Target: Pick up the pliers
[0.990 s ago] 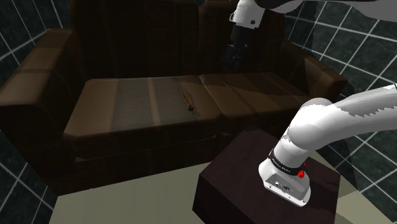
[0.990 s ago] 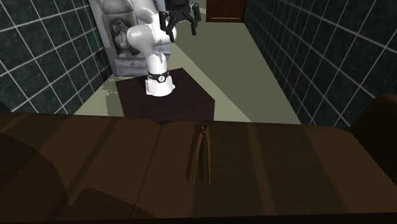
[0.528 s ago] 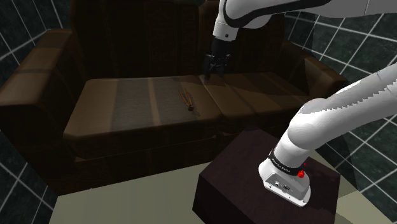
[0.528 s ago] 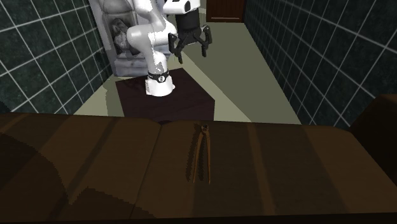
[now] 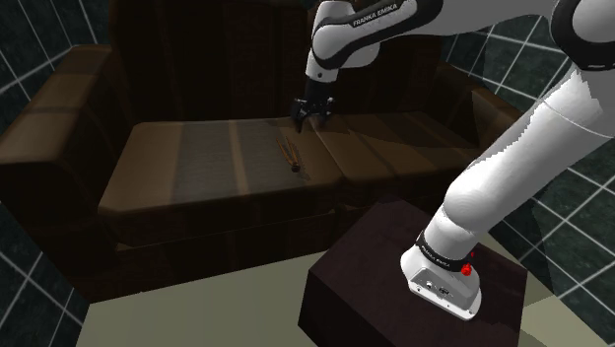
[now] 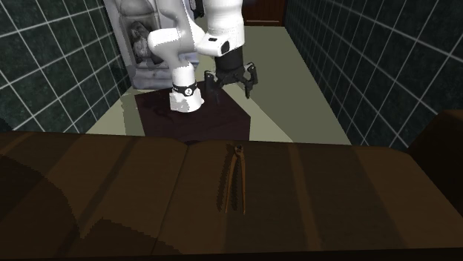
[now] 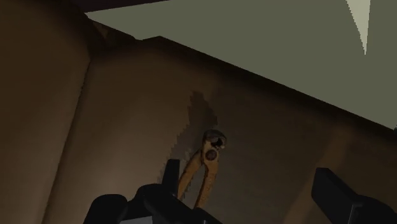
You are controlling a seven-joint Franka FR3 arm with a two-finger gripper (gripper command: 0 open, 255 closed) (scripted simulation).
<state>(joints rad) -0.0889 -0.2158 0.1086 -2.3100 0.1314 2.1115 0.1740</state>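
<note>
Lettering "FRANKA EMIKA" is seen on the white arm [image 5: 367,20]. The tool [image 5: 311,115] is held spread over the sofa [image 5: 197,173], near the pliers [image 5: 293,153], apart from them.

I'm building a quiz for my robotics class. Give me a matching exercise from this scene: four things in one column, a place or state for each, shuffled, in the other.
1. orange-brown pliers
2. all-black two-finger gripper
3. dark box-shaped stand
4. dark brown sofa

A. open, holding nothing
B. under the white arm's base
C. in front of the tiled wall
D. lying on a seat cushion

Pairs: 1-D, 2-A, 3-B, 4-C
</note>
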